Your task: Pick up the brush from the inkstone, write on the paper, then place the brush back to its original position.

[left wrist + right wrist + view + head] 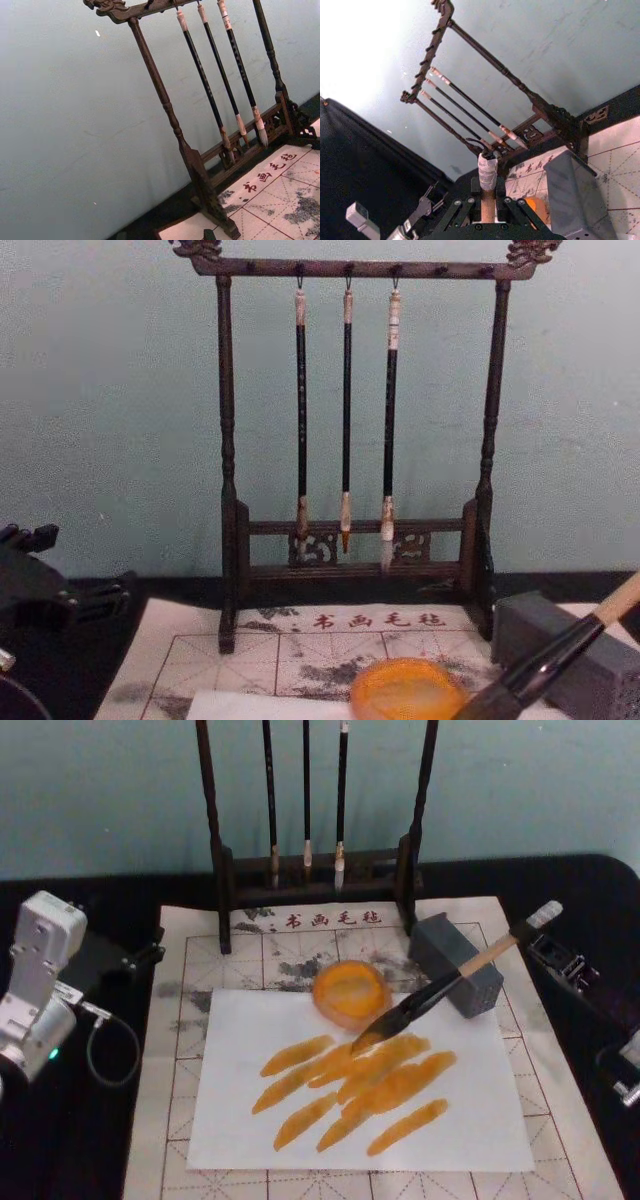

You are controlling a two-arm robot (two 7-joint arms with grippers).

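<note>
Orange strokes are already laid on the paper [470, 1125]; writing is judged largely done. The brush [430, 995] is clenched near its taped end by the right gripper [487, 207], tip over the paper just beside the inkstone [350, 992]; return is left. The left gripper [148, 952] is parked left.

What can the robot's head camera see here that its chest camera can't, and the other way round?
Head view adds the orange strokes across the paper, and the dark tip of the brush. Chest view adds the rack's top bar, where the three thin brushes hang. Both show the orange inkstone, the grey block and the mat's red characters. The right gripper holds the brush; the left arm is idle on the left.
</note>
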